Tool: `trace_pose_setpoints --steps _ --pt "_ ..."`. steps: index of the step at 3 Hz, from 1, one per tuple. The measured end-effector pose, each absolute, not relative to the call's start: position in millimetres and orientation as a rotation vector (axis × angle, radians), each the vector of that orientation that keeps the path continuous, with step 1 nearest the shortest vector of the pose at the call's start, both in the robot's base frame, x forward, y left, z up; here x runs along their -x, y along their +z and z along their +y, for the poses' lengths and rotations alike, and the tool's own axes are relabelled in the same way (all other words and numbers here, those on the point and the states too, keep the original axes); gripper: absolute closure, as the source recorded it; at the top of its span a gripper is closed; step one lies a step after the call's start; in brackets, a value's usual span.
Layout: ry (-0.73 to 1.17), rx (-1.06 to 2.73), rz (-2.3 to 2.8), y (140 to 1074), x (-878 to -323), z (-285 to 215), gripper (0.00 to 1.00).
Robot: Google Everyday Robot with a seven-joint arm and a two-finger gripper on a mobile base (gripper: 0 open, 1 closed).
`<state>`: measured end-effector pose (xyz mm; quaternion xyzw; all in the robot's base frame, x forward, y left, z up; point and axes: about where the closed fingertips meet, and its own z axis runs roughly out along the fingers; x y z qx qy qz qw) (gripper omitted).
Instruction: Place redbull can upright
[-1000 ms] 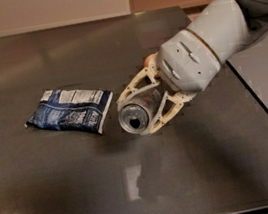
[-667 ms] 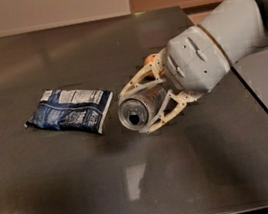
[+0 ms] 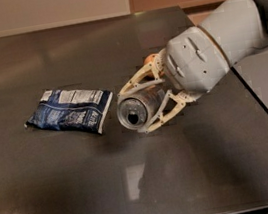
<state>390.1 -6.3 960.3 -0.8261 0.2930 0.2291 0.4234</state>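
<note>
The redbull can [image 3: 137, 109] is on its side, its shiny silver end with the opening facing the camera. It is held well above the dark table [image 3: 86, 187] near its middle. My gripper [image 3: 136, 107] is shut on the can, one cream finger [image 3: 137, 81] over its top and the other [image 3: 160, 118] under its right side. The can's body is mostly hidden behind its end and the fingers.
A flat blue-and-white snack bag [image 3: 70, 111] lies on the table just left of the can. A small orange object [image 3: 150, 58] shows behind the gripper. The table's right edge [image 3: 266, 108] runs beside a grey surface.
The gripper has lifted the can slightly and tilted it. The arm has shifted only slightly. The snack bag has not moved.
</note>
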Motion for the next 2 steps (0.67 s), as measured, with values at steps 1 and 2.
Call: trace_pose_setpoints --steps 1,2 --pt "0.638 1.954 0.735 966 -392 -9 1.00" --pt "0.726 1.829 0.732 978 -389 -10 1.00"
